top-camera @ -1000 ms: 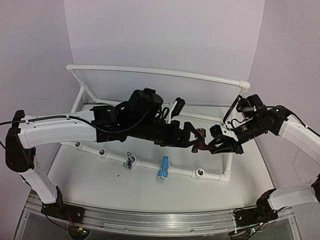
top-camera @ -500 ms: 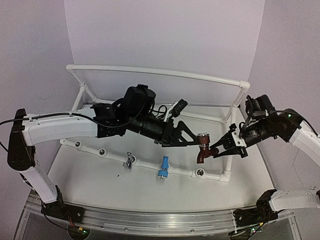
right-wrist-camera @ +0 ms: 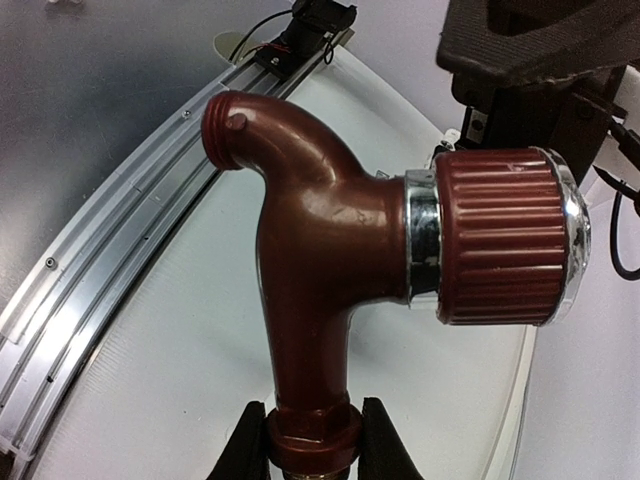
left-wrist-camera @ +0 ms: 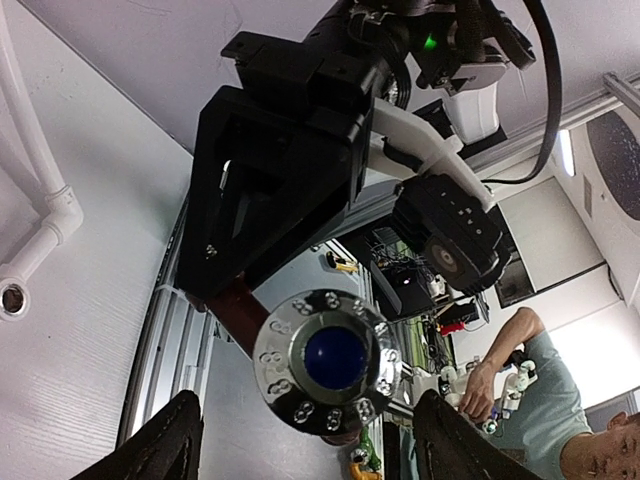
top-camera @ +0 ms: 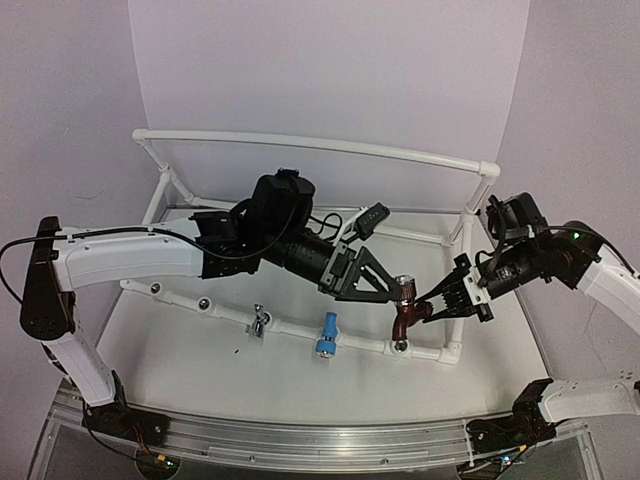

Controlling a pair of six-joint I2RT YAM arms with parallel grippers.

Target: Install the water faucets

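1. Metal rail (top-camera: 300,440): runs along the near edge of the table (top-camera: 200,380). Both arm bases stand at it.
2. Pipe frame (top-camera: 290,328): white plastic. Its front bar crosses the white table top from left to right, with round sockets along it.
3. Grey tap (top-camera: 258,320): metal, sits on the front bar, left of centre.
4. Blue tap (top-camera: 326,333): sits on the same bar, near the grey tap on its right, the two apart.
5. Open socket (top-camera: 400,346): round, near the right end of the front bar.
6. Red-brown tap (top-camera: 403,316): held high in the air, well away from the open socket, only lining up with it in the top view. The two do not touch. Its ribbed knob (top-camera: 405,286), with a shiny rim, is uppermost in the top view.
7. Right gripper (top-camera: 430,308): comes in from the right. Its fingers (right-wrist-camera: 250,440) are clenched on the collared end of the red-brown tap, one on each side.
8. Left gripper (top-camera: 389,291): reaches from the left across the frame, up to the knob. Its fingers (left-wrist-camera: 170,445) are released and spread, one on either side of the knob's round face, with a gap on both sides and no contact.
9. Rear bar (top-camera: 320,146): the raised white bar at the back of the frame, beyond both grippers.
10. Backdrop (top-camera: 330,70): plain white wall behind the rear bar.
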